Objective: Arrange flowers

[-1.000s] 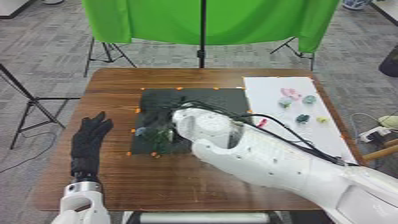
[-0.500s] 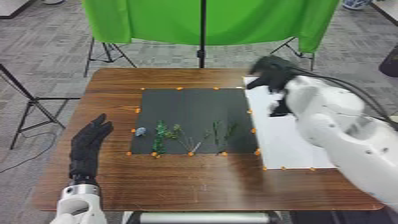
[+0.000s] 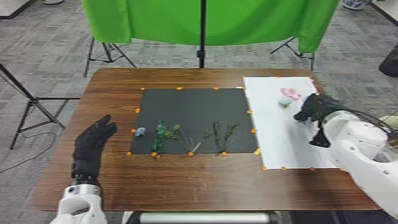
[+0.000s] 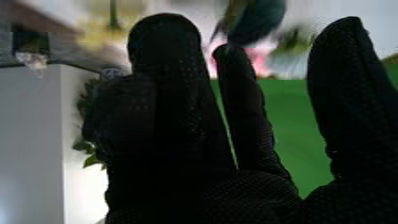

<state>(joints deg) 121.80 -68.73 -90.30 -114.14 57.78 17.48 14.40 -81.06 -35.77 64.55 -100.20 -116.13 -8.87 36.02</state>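
Perhaps the right hand's fingers (image 4: 167,75), straight, parted and empty, risked rolling the teal flower (image 4: 258,22) near their tips away by closing off-centre.

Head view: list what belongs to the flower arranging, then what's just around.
Likely for the job:
- green stems and blue bloom on the black mat
- pink flower and pale flower on the white sheet
- right hand, over that sheet

Likely just around:
- green cloth
- black stand
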